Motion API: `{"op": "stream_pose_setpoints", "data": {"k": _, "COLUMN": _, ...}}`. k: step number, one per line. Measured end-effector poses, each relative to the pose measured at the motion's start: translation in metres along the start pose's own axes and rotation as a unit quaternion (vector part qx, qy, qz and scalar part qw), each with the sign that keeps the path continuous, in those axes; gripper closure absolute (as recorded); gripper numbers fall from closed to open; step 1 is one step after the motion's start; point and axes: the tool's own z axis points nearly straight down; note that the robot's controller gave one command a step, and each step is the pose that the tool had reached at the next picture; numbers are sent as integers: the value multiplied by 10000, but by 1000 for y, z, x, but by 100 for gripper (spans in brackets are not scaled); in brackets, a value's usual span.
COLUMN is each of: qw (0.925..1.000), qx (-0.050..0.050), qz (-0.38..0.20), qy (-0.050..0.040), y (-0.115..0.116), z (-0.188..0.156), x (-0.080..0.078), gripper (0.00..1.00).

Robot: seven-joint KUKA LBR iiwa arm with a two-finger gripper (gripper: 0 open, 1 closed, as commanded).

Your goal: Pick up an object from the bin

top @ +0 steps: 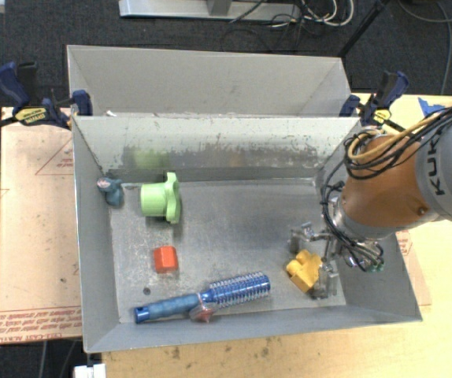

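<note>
My gripper point(314, 268) is low in the bin's front right corner, under the orange-covered wrist. A small yellow block-like thing point(303, 270) lies right at its fingers, partly hidden by them; whether the fingers are round it I cannot make out. A blue hairbrush point(206, 297) lies along the front wall, to the left of the gripper, with a small reddish piece point(202, 314) touching its handle.
A small orange-red cube point(165, 259) sits left of centre. A light green plastic spool point(161, 198) rests near the back left, and a little grey-blue figure point(112, 190) stands in the back left corner. The arm covers the bin's right wall.
</note>
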Motion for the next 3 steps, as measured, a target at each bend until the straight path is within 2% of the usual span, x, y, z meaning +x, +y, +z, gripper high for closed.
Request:
{"op": "stream_pose_setpoints", "data": {"k": 1, "qw": 10000, "qx": 8, "qz": -5, "qy": -9, "y": -1, "z": -1, "x": 0, "gripper": 100}}
{"op": "stream_pose_setpoints", "data": {"k": 2, "qw": 10000, "qx": 35, "qz": 1, "qy": -56, "y": -9, "z": -129, "x": 4, "gripper": 100}}
{"op": "stream_pose_setpoints", "data": {"k": 3, "qw": 9884, "qx": 34, "qz": -1519, "qy": -42, "y": -12, "z": -196, "x": -2, "gripper": 100}}
